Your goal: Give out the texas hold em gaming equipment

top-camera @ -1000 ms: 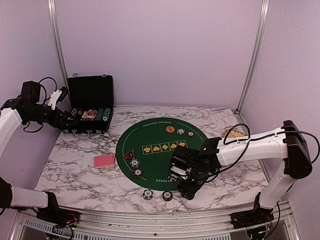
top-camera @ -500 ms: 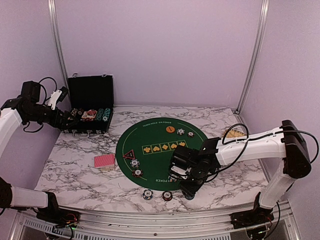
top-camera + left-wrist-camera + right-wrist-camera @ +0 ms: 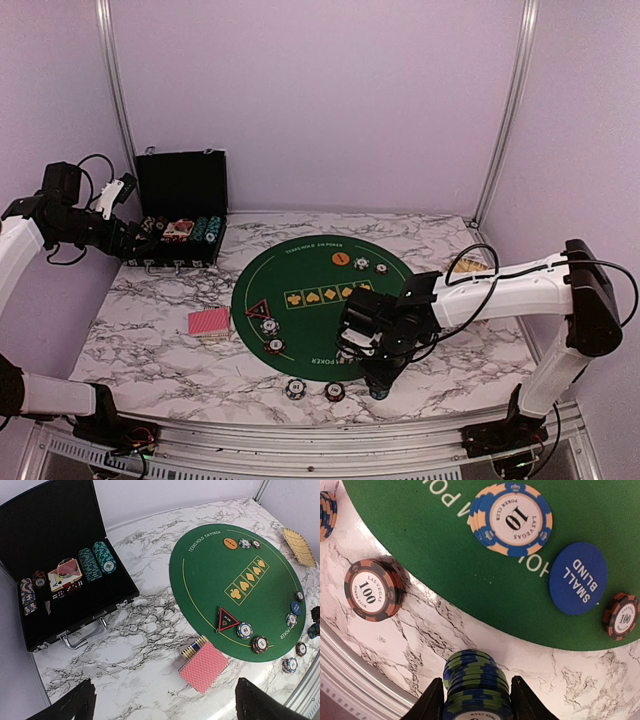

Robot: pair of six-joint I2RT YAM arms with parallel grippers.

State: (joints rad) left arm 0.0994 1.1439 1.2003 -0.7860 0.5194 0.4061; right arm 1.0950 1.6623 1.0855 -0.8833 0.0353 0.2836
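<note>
Right claw (image 3: 477, 685): fingers either side of chip stack (image 3: 475, 667); clamped or not, cannot tell.
Left claw (image 3: 162, 702): fingers wide apart.
Blue disc (image 3: 578, 578): ahead-right of right claw.

Right gripper (image 3: 475, 682): jaws have narrowed on either side of the stack of blue-and-green chips (image 3: 472, 667) standing on the worktop (image 3: 580, 680) beside the green mat (image 3: 440, 555). Contact cannot be confirmed. The wrist has shifted only slightly.
</note>
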